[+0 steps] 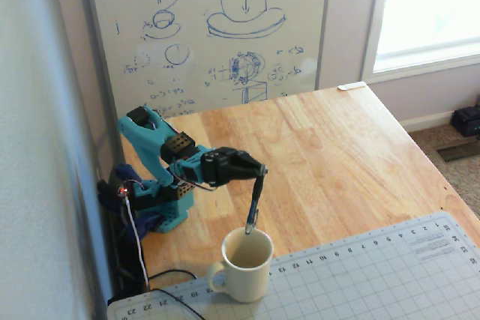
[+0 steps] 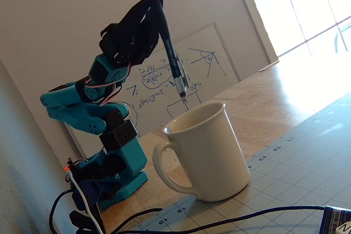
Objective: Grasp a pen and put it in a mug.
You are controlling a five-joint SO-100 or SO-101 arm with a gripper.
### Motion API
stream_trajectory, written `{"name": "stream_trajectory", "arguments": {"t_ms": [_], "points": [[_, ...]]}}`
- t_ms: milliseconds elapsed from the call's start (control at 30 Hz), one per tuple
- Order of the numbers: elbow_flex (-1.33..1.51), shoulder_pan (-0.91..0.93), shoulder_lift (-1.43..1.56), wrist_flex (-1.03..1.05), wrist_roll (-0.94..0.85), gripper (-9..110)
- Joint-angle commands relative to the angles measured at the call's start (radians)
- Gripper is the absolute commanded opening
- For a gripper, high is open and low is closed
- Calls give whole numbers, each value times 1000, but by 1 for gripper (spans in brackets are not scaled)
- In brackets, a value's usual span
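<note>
Fixed view | gripper (image 1: 262, 171) clamped pen (image 1: 254, 204) near top end | pen hung at 12 o'clock above mug (image 1: 244, 267), tip near rim | pen light, stiff, slick; high grip likely lets it swing.

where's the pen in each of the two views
A fixed view: the pen hangs just below center, tip over the mug.
A fixed view: the pen sits upper center, slanting down from the gripper.
Shared landmark: the whiteboard behind the arm.
</note>
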Motion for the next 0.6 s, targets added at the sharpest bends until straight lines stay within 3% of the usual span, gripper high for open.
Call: {"name": "stream_trajectory", "arguments": {"t_ms": [0, 367, 567], "points": [[25, 12, 26, -41, -9, 0], [51, 15, -63, -43, -12, 1], [37, 14, -89, -43, -14, 15]]}}
